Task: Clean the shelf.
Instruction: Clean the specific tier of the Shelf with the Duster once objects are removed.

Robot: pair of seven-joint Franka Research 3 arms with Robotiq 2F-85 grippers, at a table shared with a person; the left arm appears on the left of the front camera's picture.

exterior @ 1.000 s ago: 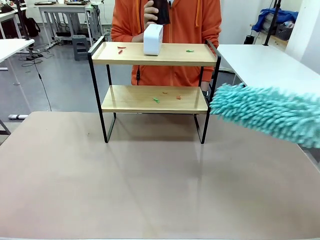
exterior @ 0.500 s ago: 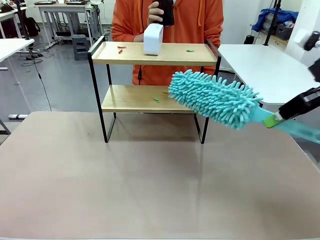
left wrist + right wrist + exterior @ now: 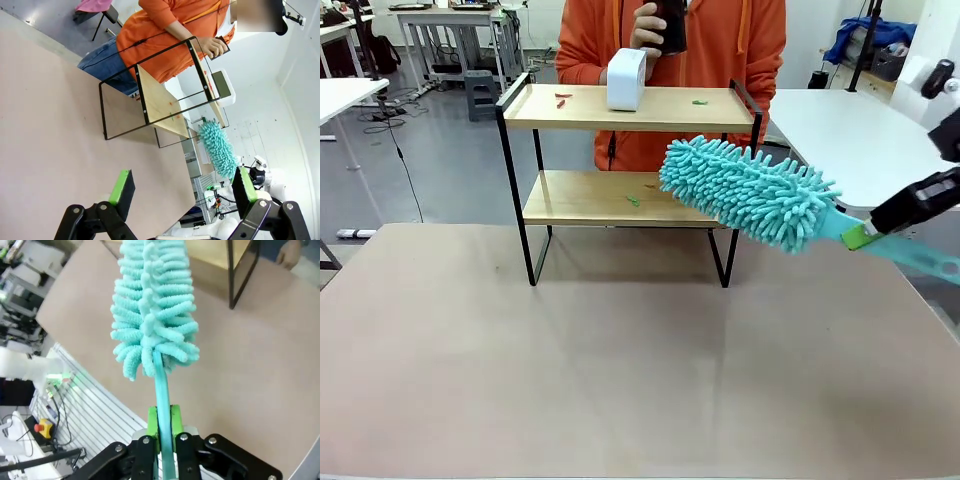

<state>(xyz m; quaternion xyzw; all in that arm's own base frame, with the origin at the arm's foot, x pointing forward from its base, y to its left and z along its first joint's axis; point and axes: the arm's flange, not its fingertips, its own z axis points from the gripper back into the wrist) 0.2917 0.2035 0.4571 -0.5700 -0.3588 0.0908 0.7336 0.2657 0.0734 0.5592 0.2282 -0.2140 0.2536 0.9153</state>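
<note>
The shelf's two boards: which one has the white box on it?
The upper board: the white box stands upright on it, just left of its middle. The lower board has small scraps but no box.

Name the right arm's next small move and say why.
Probably sweep the duster leftward along the lower board of the shelf. The right tool is shut on the duster's handle, the head is by that board's right end, and a green scrap lies on the board just left of it.
</note>
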